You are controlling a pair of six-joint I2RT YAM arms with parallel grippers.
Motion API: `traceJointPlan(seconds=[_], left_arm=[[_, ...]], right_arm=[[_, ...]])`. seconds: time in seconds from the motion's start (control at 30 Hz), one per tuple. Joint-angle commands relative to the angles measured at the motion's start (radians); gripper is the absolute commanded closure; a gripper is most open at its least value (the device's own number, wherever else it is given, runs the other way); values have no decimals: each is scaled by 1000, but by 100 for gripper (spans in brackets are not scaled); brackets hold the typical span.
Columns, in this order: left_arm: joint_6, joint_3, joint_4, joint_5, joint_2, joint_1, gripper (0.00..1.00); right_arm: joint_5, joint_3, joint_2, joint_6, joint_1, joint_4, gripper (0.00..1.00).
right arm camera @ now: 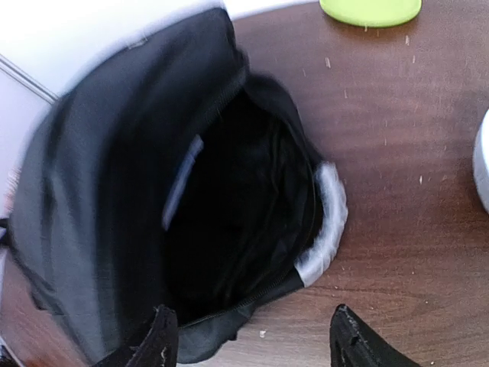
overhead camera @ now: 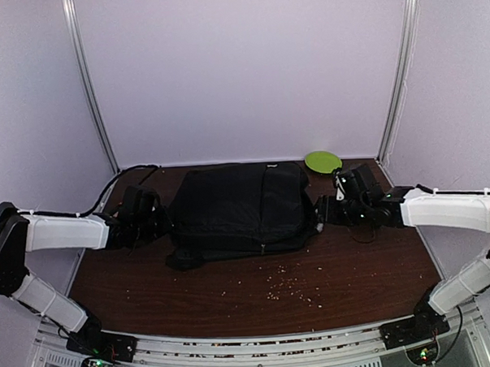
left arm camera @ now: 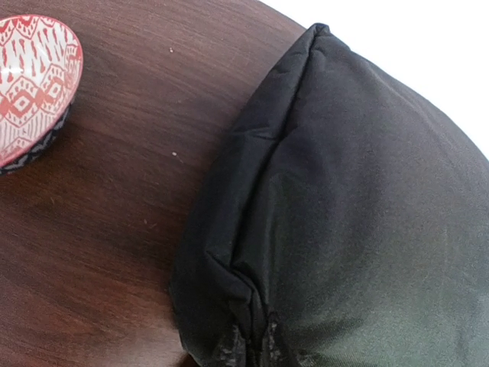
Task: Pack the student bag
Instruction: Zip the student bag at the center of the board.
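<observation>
Student bag [overhead camera: 238,208]: lies flat, middle of table [overhead camera: 354,268], mouth gaping toward 3 o'clock. Soft limp fabric, likely light, will sag when lifted; not fragile. Best hold: zip rim at mouth. Right gripper [right arm camera: 256,348] spread, empty, just short of mouth. Left gripper [overhead camera: 145,216] at 9 o'clock end, pressed together; whether pinching fabric, cannot tell.

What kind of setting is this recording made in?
Probably a lab test booth: plain pale walls, metal corner posts, and two robot arms mounted on a rail at the table's near edge.
</observation>
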Motion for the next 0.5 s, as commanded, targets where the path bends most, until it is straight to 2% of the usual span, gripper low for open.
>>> traceJointPlan(seconds=[0.0,0.2,0.3,0.33,0.4,0.43,0.47], left_arm=[[119,45,-146,-9,-15,33,100],[203,92,-232,-27,-59,33,100],[256,127,-268,30,-96,25,100],[267,138,-283,28,-117,9,92],[293,161,-318,-24,-180,-47,52],[305,179,-337,-54,-198,-83,38],[316,204,-356,-78,-209,-117,30]], right_arm=[[-14,-116,-152,62,-8,176,32],[-102,-147,-123,170,-17,358,31],[-144,-150,-79,247,-20,448,32],[-143,-161,-82,269,-20,478,32],[-117,-189,-104,303,-18,512,32],[-100,-202,-124,313,-18,509,32],[-85,-212,-134,319,-18,506,32]])
